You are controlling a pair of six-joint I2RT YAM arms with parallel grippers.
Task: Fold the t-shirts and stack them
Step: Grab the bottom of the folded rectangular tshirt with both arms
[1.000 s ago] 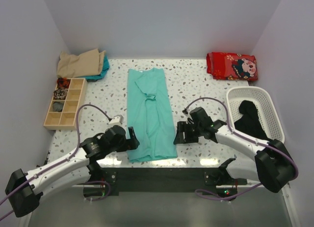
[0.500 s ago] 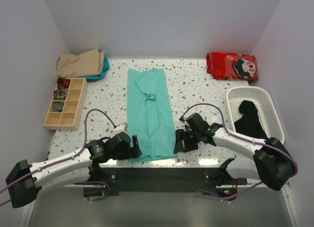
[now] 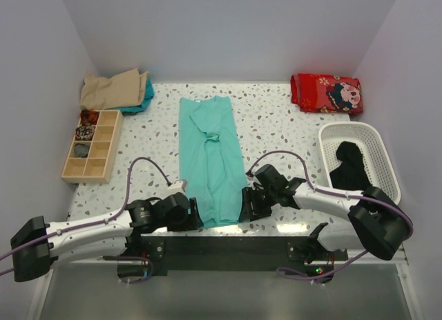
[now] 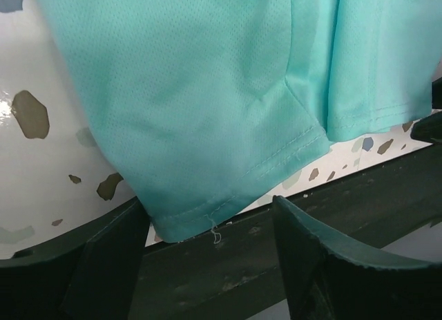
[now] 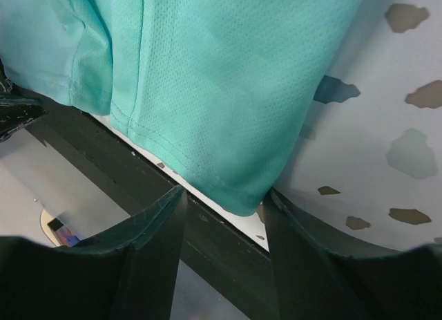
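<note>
The teal t-shirt [image 3: 209, 157] lies lengthwise down the middle of the table, folded into a narrow strip, collar far, hem at the near edge. My left gripper [image 3: 195, 214] is open at the hem's left corner [image 4: 181, 223], which sits between its fingers. My right gripper [image 3: 244, 205] is open at the hem's right corner [image 5: 242, 199], fingers either side of it. A tan t-shirt [image 3: 110, 89] lies folded on another teal one at the far left. A black garment [image 3: 349, 168] lies in the basket.
A white basket [image 3: 359, 135] stands at the right. A wooden compartment tray [image 3: 91, 146] with small items stands at the left. A red patterned cloth [image 3: 326, 92] lies at the far right. The black table-edge rail [image 3: 221, 242] runs just below the hem.
Both grippers have moved toward me and inward, from beside the shirt's lower part down to its two hem corners at the near edge. The shirt has not moved.
</note>
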